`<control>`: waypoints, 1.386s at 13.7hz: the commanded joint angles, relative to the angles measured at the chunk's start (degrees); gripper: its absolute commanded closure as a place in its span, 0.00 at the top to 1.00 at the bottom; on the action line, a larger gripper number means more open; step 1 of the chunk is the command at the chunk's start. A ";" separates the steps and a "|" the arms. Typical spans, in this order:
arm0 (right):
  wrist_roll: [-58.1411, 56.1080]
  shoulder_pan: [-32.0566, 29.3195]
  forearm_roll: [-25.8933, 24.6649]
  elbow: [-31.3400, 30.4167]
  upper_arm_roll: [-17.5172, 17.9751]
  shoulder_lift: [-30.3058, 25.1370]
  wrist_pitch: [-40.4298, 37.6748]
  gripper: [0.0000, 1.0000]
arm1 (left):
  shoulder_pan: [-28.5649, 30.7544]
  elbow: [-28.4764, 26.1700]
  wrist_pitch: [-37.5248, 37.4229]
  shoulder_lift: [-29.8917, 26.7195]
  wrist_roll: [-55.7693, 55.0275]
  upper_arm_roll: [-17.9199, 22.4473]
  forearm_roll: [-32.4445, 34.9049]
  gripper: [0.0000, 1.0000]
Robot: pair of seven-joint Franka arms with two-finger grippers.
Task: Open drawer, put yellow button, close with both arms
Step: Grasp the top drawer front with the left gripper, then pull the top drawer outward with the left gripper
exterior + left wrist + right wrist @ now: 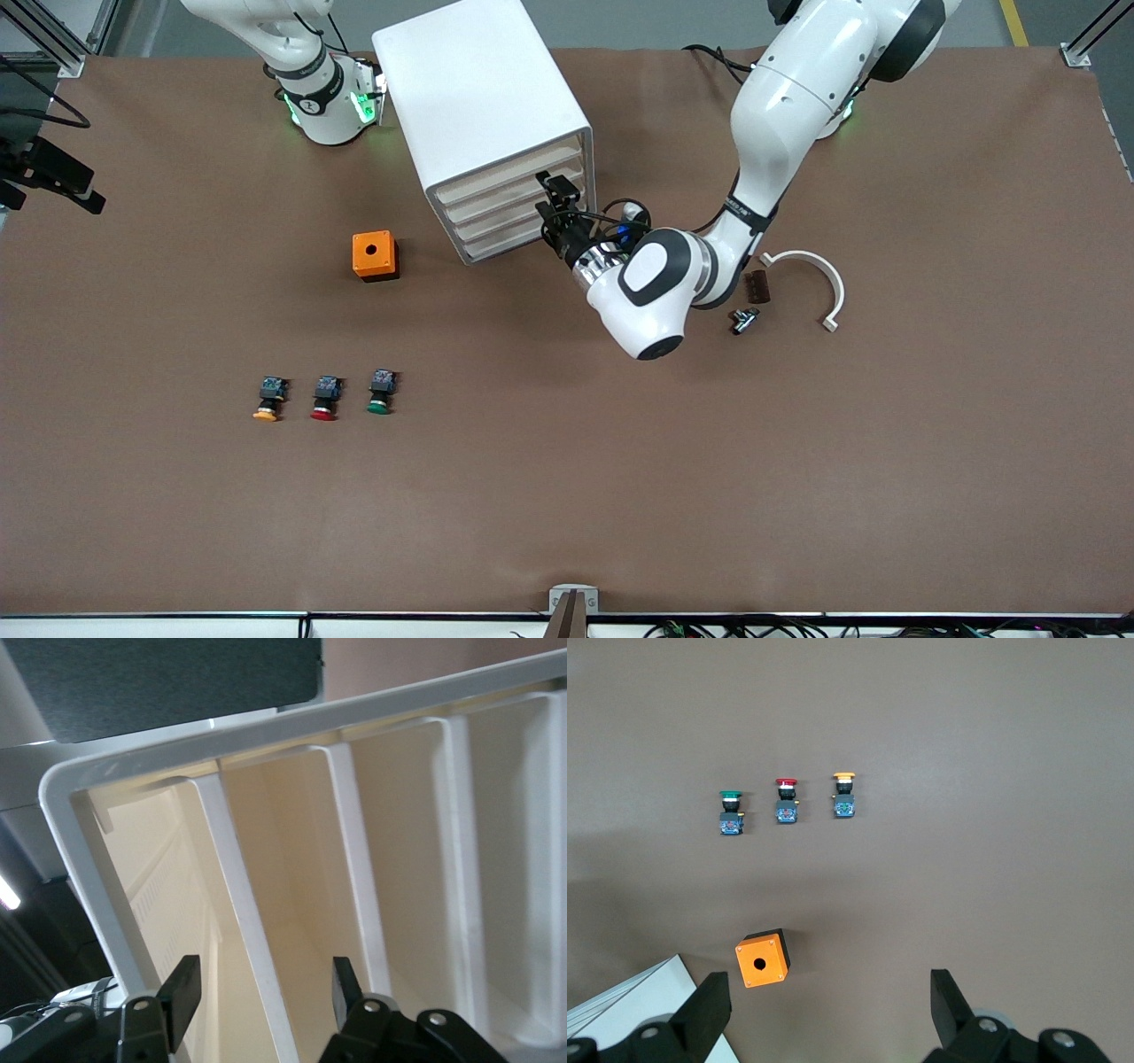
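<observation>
The white cabinet (pixel 483 97) stands at the table's back, its four drawers pushed in. The top drawer (pixel 507 182) is level with my left gripper (pixel 549 209), which is open at the cabinet's front. In the left wrist view, the left gripper (pixel 264 979) has a finger on each side of a white front bar (pixel 232 877) by the cabinet's top corner, not touching it. The yellow button (pixel 267 400) lies on the table near the front camera, at the right arm's end of a row of three; it also shows in the right wrist view (pixel 844 796). My right gripper (pixel 828 992) is open and empty, high over the table beside the cabinet.
A red button (pixel 325 399) and a green button (pixel 381 392) lie beside the yellow one. An orange box (pixel 375 255) with a hole sits between the buttons and the cabinet. A white curved piece (pixel 819 275), a brown block (pixel 757 286) and a small black part (pixel 744 319) lie beside the left arm.
</observation>
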 commanded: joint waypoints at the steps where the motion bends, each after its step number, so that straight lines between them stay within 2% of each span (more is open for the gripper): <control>1: -0.46 -0.31 -1.01 -1.67 0.31 -1.73 0.70 1.00 | -1.61 0.69 -1.18 1.05 -1.66 0.28 -1.54 0.65; 3: -0.46 -0.31 -1.01 -1.67 0.22 -1.73 0.70 1.00 | -2.58 0.78 -1.18 1.93 -1.66 0.19 -1.63 0.59; 10: -0.46 -0.31 -1.01 -1.75 0.31 -1.73 0.61 1.00 | -4.17 0.78 -3.11 2.02 -1.66 0.19 -3.04 0.26; 14: -0.46 -0.31 -1.01 -1.75 0.31 -1.73 0.61 1.00 | -3.99 0.87 -3.46 1.93 -1.84 0.19 -3.04 0.13; 19: -0.46 -0.31 -1.01 -1.75 0.31 -1.82 0.61 1.00 | -2.15 0.87 -4.60 1.67 -4.30 0.28 -2.86 0.10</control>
